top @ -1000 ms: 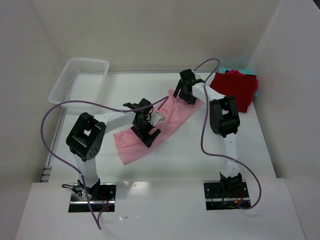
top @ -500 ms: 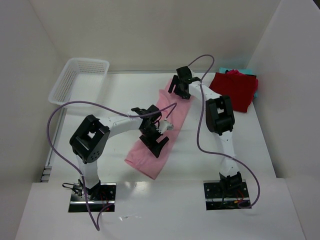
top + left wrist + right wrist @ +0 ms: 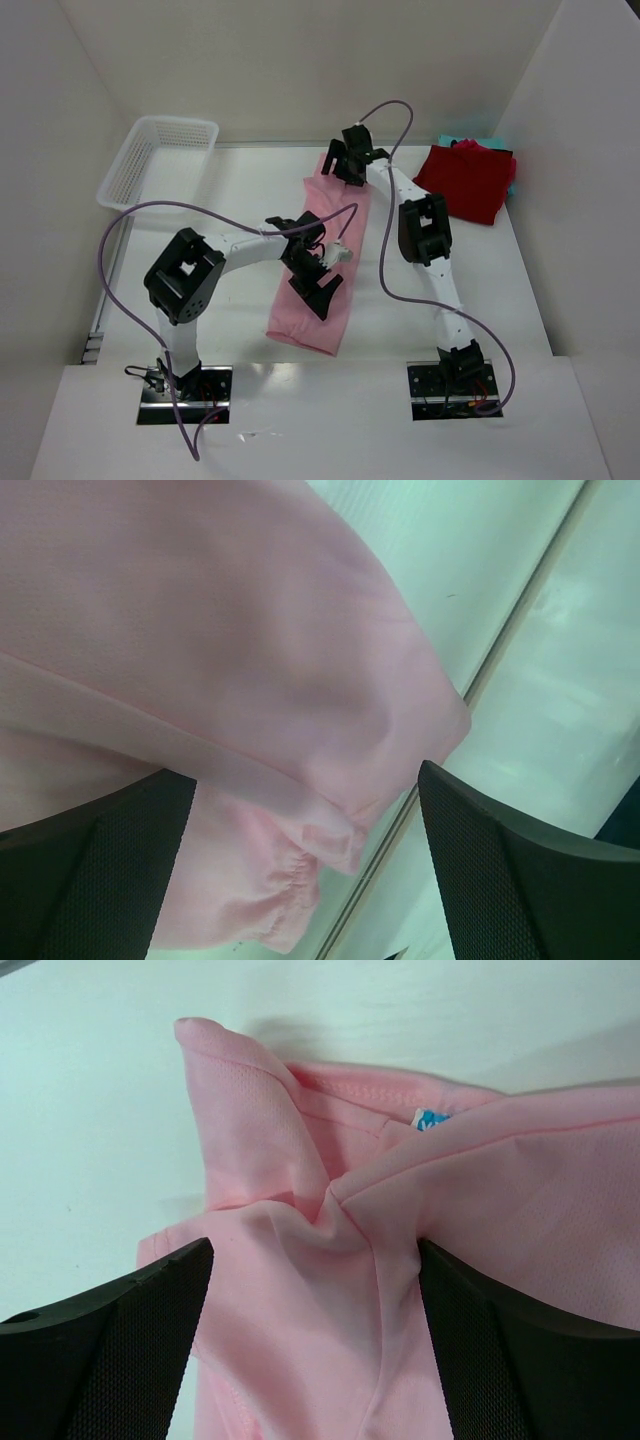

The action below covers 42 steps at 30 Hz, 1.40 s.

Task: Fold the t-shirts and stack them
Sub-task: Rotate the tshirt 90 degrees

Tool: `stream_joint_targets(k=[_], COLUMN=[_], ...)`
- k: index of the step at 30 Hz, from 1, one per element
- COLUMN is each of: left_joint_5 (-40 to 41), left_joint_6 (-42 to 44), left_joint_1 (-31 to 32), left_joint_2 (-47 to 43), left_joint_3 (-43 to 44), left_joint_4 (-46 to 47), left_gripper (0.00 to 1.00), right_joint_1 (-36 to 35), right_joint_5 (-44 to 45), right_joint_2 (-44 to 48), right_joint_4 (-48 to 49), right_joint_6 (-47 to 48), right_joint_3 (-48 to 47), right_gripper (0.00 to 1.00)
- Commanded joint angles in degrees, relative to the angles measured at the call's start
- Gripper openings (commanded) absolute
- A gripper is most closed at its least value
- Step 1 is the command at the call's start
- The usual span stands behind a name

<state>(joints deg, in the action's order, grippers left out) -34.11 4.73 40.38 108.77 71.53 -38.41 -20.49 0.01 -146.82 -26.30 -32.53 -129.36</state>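
Observation:
The light pink t-shirt (image 3: 340,195) lies folded into a long strip, running from the far middle of the table toward its near edge. My left gripper (image 3: 318,285) stands open over the strip's near half. In the left wrist view the pink cloth (image 3: 220,650) with a gathered sleeve hem lies under the gripper (image 3: 308,780). My right gripper (image 3: 345,162) is open at the far end, and its fingers (image 3: 120,1340) straddle the puckered collar area (image 3: 330,1210) with a blue tag. A dark red folded t-shirt (image 3: 465,182) lies at the far right, and a teal edge (image 3: 450,141) shows behind it.
A white mesh basket (image 3: 113,175) stands at the far left. White walls close in the back and the right side. The table's near seam (image 3: 520,610) runs just past the pink strip's lower end. Purple cables loop over both arms.
The pink strip has swung from a diagonal lie to nearly lengthwise. My left gripper moved right and nearer with its end. My right gripper moved left and farther with the collar end.

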Motion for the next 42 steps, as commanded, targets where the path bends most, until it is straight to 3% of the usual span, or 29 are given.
stream_joint_targets(k=[1,7,12,18,23,31,35,42], left_joint_5=[-5.53,-4.40,3.15,17.47,25.04,21.46,20.84,16.62], left_joint_6=[2.56,2.56,-0.59,-5.69,-12.02,-21.78,-22.49,-22.49], left_joint_1=[0.31,1.46,1.46,1.46,1.46,1.46,1.46,2.07], left_joint_2=[1.88,-0.48,-11.46,-21.49,-22.81,-25.00,-25.63,-21.69], left_joint_3=[0.64,0.63,-0.42,0.89,-2.88,-13.69,-16.06,-15.89], left_joint_4=[1.94,3.35,5.37,2.20,0.88,8.71,9.32,10.11], left_gripper=[0.99,0.99,0.99,0.99,0.99,0.99,0.99,0.99], right_joint_1=[-0.51,-0.51,1.77,3.35,3.35,3.35,3.35,1.78], right_joint_5=[-1.59,0.78,0.78,2.27,5.43,5.88,5.27,5.26], right_joint_2=[-1.54,-0.31,7.59,20.49,28.96,28.87,25.19,19.04], right_joint_4=[0.20,-1.82,-1.82,-1.73,-0.06,3.10,4.24,2.93], right_joint_6=[2.29,4.41,4.94,6.96,6.96,6.43,6.43,6.95], right_joint_3=[-4.85,-6.96,-5.64,1.73,17.46,33.03,33.65,26.10], right_gripper=[0.88,0.88,0.90,0.93,0.93,0.93,0.93,0.93])
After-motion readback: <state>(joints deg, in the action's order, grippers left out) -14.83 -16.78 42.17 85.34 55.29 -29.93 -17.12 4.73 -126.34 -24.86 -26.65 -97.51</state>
